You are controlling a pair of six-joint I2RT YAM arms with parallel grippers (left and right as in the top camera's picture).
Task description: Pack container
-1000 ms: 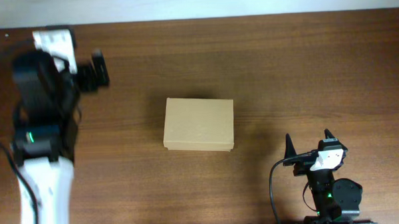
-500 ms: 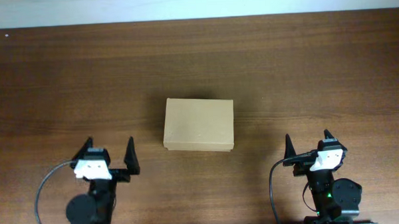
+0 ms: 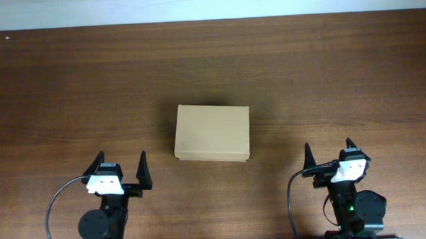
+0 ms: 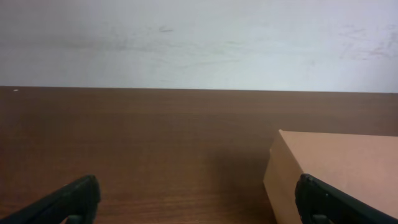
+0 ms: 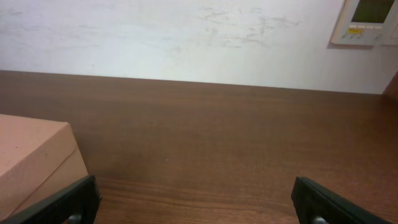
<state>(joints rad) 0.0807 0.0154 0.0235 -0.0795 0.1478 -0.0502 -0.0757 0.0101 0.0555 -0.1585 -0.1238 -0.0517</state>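
The container (image 3: 212, 132) is a plain tan cardboard box with its lid shut, lying in the middle of the wooden table. It shows at the right of the left wrist view (image 4: 336, 168) and at the lower left of the right wrist view (image 5: 31, 158). My left gripper (image 3: 120, 169) is open and empty near the front edge, left of the box; its fingertips frame bare wood in the left wrist view (image 4: 199, 200). My right gripper (image 3: 328, 155) is open and empty at the front right, also apart from the box; it shows in the right wrist view (image 5: 196, 200).
A white wall runs behind the table's far edge (image 3: 209, 20). A wall-mounted control panel (image 5: 370, 22) shows at the upper right of the right wrist view. No tape rolls or pens are in view.
The left arm swung from the far left back corner down to the front edge, then shifted slightly further right and forward. The right arm and the box have not moved.
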